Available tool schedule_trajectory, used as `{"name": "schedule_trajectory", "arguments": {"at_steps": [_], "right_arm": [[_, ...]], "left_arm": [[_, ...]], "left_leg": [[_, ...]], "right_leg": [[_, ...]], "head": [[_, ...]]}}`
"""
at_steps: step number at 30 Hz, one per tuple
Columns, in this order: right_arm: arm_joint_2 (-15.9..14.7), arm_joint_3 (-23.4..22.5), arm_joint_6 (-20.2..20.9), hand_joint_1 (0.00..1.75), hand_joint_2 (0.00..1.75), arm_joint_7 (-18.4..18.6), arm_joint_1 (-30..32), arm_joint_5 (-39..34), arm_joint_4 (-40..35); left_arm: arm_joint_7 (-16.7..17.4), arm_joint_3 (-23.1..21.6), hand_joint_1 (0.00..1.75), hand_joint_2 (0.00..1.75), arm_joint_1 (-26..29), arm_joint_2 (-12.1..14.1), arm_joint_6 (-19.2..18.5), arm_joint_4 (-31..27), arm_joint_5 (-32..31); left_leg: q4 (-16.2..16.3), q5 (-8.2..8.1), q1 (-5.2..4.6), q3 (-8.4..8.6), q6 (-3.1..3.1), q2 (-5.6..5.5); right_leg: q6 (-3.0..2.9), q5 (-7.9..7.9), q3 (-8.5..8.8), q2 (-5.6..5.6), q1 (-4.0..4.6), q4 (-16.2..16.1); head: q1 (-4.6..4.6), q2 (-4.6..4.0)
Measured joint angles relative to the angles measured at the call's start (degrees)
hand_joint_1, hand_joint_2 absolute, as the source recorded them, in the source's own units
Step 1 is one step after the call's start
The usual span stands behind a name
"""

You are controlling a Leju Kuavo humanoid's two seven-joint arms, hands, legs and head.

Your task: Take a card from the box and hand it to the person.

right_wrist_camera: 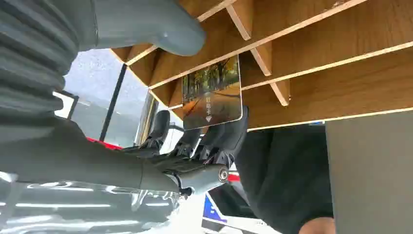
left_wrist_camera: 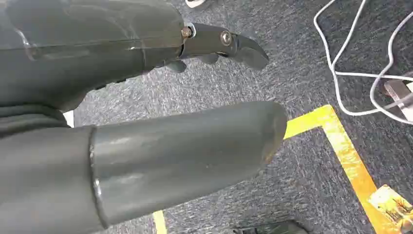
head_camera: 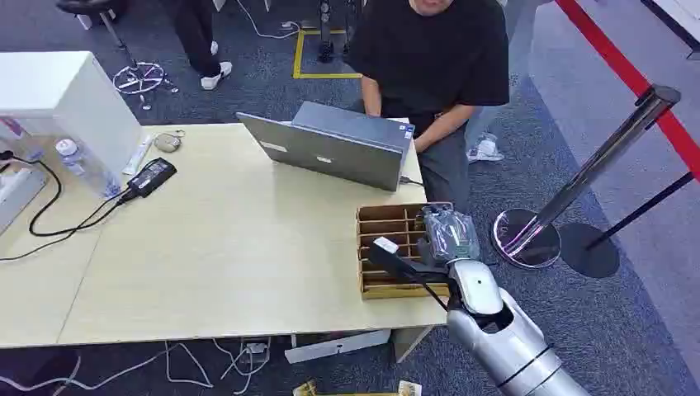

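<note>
The right hand (head_camera: 448, 235) is placed over the wooden box (head_camera: 388, 221) at the table (head_camera: 215, 247) edge, w/ the person (head_camera: 437, 49) seated behind the laptop (head_camera: 330, 148). In the right wrist view a card (right_wrist_camera: 212, 92) stands in a slot; dark fingers (right_wrist_camera: 221, 136) are laid on one face, thumb (right_wrist_camera: 146, 24) apart, so it is not yet pinched. The thumb should be closed before lifting, approx. straight out. The left hand (left_wrist_camera: 122, 112) is seen over the floor, fingers apart, nothing held.
</note>
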Motion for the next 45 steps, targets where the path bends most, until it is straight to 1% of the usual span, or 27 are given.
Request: {"name": "schedule_trajectory", "arguments": {"at_steps": [5, 6, 7, 9, 11, 12, 21, 31, 32, 34, 41, 42, 45], "right_arm": [[0.0, 0.0, -0.5, 0.94, 1.75, 0.1, 0.0, 0.0, 0.0], [0.0, 0.0, -0.5, 1.34, 1.75, 0.2, -0.1, -0.1, 0.0], [0.0, 0.0, -0.6, 1.43, 1.75, 0.2, -0.1, -0.1, 0.0], [0.0, 0.0, -0.8, 1.47, 1.75, 0.3, -0.2, -0.1, 0.0], [0.0, 0.0, -1.1, 1.45, 1.75, 0.4, -0.2, -0.2, 0.0], [0.0, 0.0, -1.2, 1.57, 1.75, 0.4, -0.3, -0.2, 0.0], [0.0, 0.0, -2.4, 1.54, 1.75, 0.3, -0.8, -0.5, 0.5], [0.0, 0.0, -2.6, 1.57, 1.75, 0.0, -0.9, -0.5, 0.9], [0.0, 0.0, -2.7, 1.69, 1.75, -0.2, -1.0, -0.5, 0.9], [0.0, 0.0, -2.8, 1.75, 1.75, -0.5, -1.0, -0.8, 0.9], [0.0, 0.0, -2.5, 1.75, 1.75, -0.1, -1.1, -2.8, -0.6], [0.0, 0.0, -2.3, 1.71, 1.75, 0.0, -1.1, -3.0, -1.1], [0.0, 0.0, -1.3, 1.69, 1.75, 0.5, -1.1, -3.6, -2.7]], "left_arm": [[0.0, 0.0, 0.00, 0.00, 0.0, 0.0, 0.0, 0.0, 0.0], [0.0, 0.0, 0.00, 0.00, 0.0, 0.0, 0.0, 0.0, 0.0], [0.0, 0.0, 0.00, 0.00, 0.0, 0.0, 0.0, 0.0, 0.0], [0.0, 0.0, 0.00, 0.00, 0.0, 0.0, 0.0, 0.0, 0.0], [0.0, 0.0, 0.00, 0.00, 0.0, 0.0, 0.0, 0.0, 0.0], [0.0, 0.0, 0.00, 0.00, 0.0, 0.0, 0.0, 0.0, 0.0], [0.0, 0.0, 0.00, 0.00, 0.0, 0.0, 0.0, 0.0, 0.0], [0.0, 0.0, 0.00, 0.00, 0.0, 0.0, 0.0, 0.0, 0.0], [0.0, 0.0, 0.00, 0.00, 0.0, 0.0, 0.0, 0.0, 0.0], [0.0, 0.0, 0.00, 0.00, 0.0, 0.0, 0.0, 0.0, 0.0], [0.0, 0.0, 0.00, 0.00, 0.0, 0.0, 0.0, 0.0, 0.6], [0.0, 0.0, 0.00, 0.00, 0.0, 0.0, 0.0, 0.0, 0.7], [0.0, 0.0, 0.00, 0.00, 0.0, 0.0, 0.0, 0.0, 0.9]], "left_leg": [[0.0, 0.00, 0.00, 0.00, 0.00, 0.00], [0.0, 0.00, 0.00, 0.00, 0.00, 0.00], [0.0, 0.00, 0.00, 0.00, 0.00, 0.00], [0.0, 0.00, 0.00, 0.00, 0.00, 0.00], [0.0, 0.00, 0.00, 0.00, 0.00, 0.00], [0.0, 0.00, 0.00, 0.01, 0.00, 0.00], [0.0, 0.00, 0.00, 0.00, 0.00, 0.00], [0.0, 0.00, 0.00, 0.01, 0.00, 0.00], [0.0, 0.00, 0.00, 0.01, 0.00, 0.00], [0.0, 0.01, 0.00, 0.01, 0.01, 0.00], [0.0, 0.02, 0.00, 0.01, 0.02, 0.01], [0.0, 0.02, 0.00, 0.01, 0.03, 0.01], [0.0, 0.02, 0.00, 0.02, 0.03, 0.01]], "right_leg": [[0.00, 0.00, 0.00, 0.00, 0.00, 0.0], [0.00, 0.00, 0.00, 0.00, 0.00, 0.0], [0.00, 0.00, 0.00, 0.00, 0.00, 0.0], [0.00, 0.00, 0.00, 0.00, 0.00, 0.0], [0.00, 0.00, 0.00, 0.00, 0.00, 0.0], [0.00, 0.00, 0.00, 0.00, 0.00, 0.0], [0.00, 0.00, 0.00, 0.00, 0.00, 0.0], [0.00, 0.00, 0.00, 0.00, 0.00, 0.0], [0.00, 0.00, 0.00, 0.00, 0.00, 0.0], [0.00, 0.00, 0.01, 0.00, 0.00, 0.0], [-0.01, 0.01, 0.00, 0.01, 0.00, 0.0], [-0.01, 0.01, 0.00, 0.00, 0.00, 0.0], [-0.01, 0.01, 0.00, 0.01, 0.00, 0.0]], "head": [[0.00, -0.02], [0.00, -0.02], [0.00, -0.02], [0.00, -0.02], [0.00, -0.02], [0.00, -0.02], [0.00, -0.02], [0.00, 0.00], [0.00, -0.02], [0.00, -0.02], [0.02, -0.02], [0.00, -0.02], [0.00, -0.02]]}}
